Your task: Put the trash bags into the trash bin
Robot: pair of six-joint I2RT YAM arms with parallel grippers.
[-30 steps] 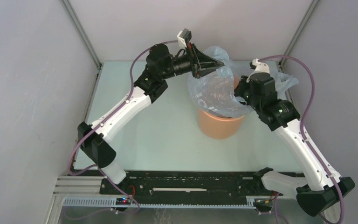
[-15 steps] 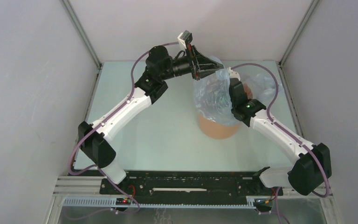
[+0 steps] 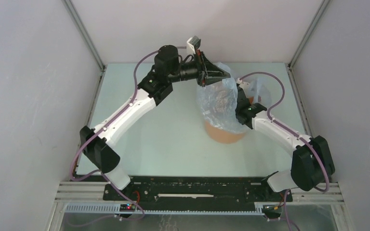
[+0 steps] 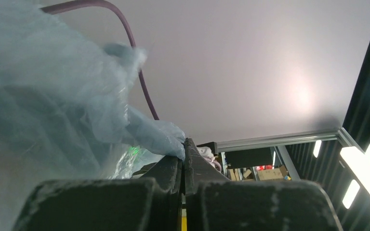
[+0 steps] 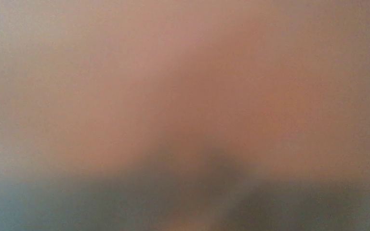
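The orange trash bin (image 3: 224, 134) stands upright at the middle of the table. The pale blue-grey trash bag (image 3: 217, 102) hangs over its mouth and hides the rim. My left gripper (image 3: 226, 74) is shut on the bag's top edge and holds it up above the bin. In the left wrist view the jaws (image 4: 183, 147) pinch a fold of the bag (image 4: 53, 115). My right wrist (image 3: 247, 109) presses into the bag from the right, its fingers hidden by film. The right wrist view is only an orange and grey blur.
Grey enclosure walls close in on the left, back and right, with metal posts (image 3: 84, 33) at the back corners. A purple cable (image 3: 274, 91) loops behind the right arm. The pale green table (image 3: 144, 139) extends left and in front of the bin.
My right arm has swung left and down, pushing its wrist into the bag over the bin. The bag has gathered narrower over the bin. My left gripper has kept its hold and barely shifted.
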